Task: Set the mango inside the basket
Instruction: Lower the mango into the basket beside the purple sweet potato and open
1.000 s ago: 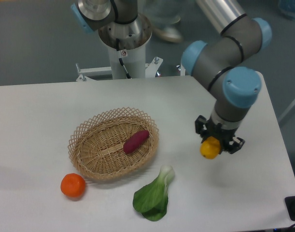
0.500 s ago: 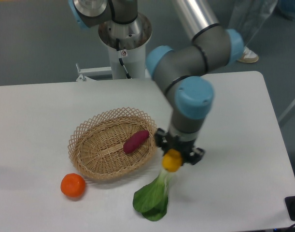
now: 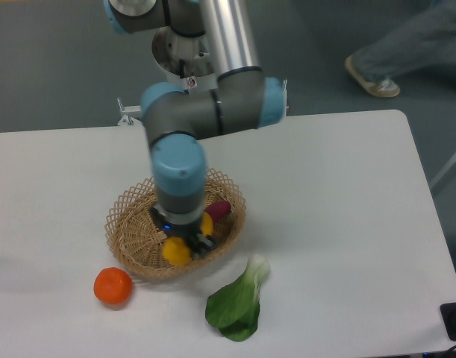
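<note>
My gripper (image 3: 181, 245) is shut on the yellow-orange mango (image 3: 177, 251) and holds it over the near side of the woven tan basket (image 3: 127, 224), well above its floor. The arm's wrist covers much of the basket's middle. The mango's lower end shows below the fingers, and a bit of yellow shows at the wrist's right.
A purple sweet potato (image 3: 219, 211) lies in the basket, partly hidden behind the wrist. A round orange fruit (image 3: 112, 286) sits on the table left of the basket's front. A green bok choy (image 3: 236, 304) lies to the front right. A person's leg and shoe (image 3: 373, 82) are beyond the table.
The gripper has carried the mango leftward from right of the basket, past the bok choy, to above the basket's near side. The other produce has not moved.
</note>
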`<state>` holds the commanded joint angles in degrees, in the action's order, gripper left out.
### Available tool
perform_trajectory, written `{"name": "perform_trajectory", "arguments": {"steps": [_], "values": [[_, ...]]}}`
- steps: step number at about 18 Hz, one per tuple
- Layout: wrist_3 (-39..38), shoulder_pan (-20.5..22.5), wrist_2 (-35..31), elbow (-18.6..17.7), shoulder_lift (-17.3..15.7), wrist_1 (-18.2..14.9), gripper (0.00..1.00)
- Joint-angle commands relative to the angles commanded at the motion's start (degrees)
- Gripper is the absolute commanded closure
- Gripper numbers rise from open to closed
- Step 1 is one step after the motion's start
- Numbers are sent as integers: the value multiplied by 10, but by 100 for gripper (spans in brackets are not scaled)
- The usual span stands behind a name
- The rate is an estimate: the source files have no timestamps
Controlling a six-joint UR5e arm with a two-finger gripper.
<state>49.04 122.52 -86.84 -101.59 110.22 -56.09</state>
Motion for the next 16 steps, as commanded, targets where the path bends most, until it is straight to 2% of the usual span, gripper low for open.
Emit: {"name": "perform_trajectory", "arguments": {"steps": [3, 7, 13, 16], "values": [[-11, -11, 0, -24, -3, 12, 30], [-45, -13, 1, -26, 1, 32, 0], [-57, -7, -1, -17, 4, 34, 0], [-50, 41, 3, -3, -1, 34, 0]]}}
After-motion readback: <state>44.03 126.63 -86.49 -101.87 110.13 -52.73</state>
